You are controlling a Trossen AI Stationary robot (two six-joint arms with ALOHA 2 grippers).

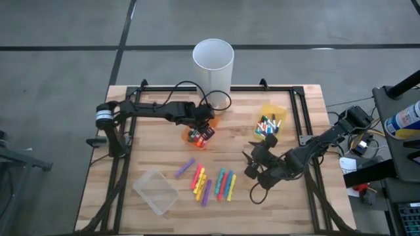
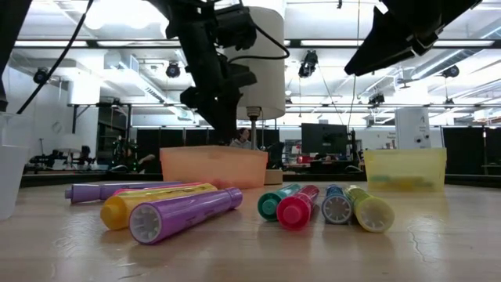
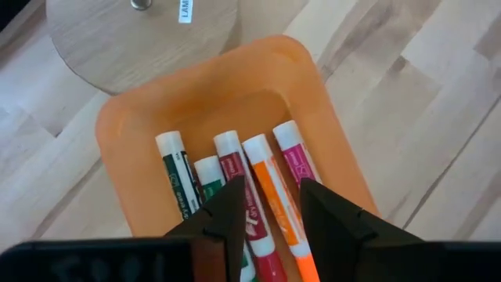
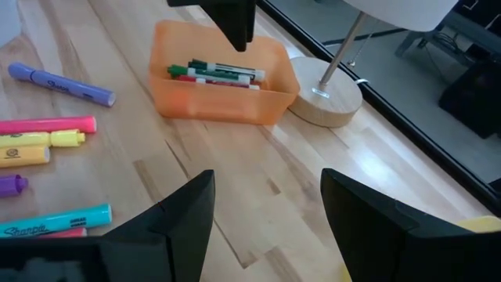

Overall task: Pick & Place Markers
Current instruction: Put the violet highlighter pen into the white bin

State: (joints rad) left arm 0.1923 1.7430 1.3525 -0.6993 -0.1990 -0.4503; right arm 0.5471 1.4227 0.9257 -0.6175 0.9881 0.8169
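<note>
Above the orange bin [image 3: 219, 102], the left pincer [image 3: 270, 211] hangs with its fingers parted over an orange marker lying among five white-barrelled markers [image 3: 235, 184] capped green, red, orange and pink; it grasps nothing. On the wooden surface [image 1: 131, 151] nearer the front lies a loose row of stubby highlighters [image 1: 211, 182] in purple, pink, yellow, teal and red. More markers fill the yellow bin [image 1: 272, 111]. The right pincer [image 4: 266, 215] hovers released beside them.
</note>
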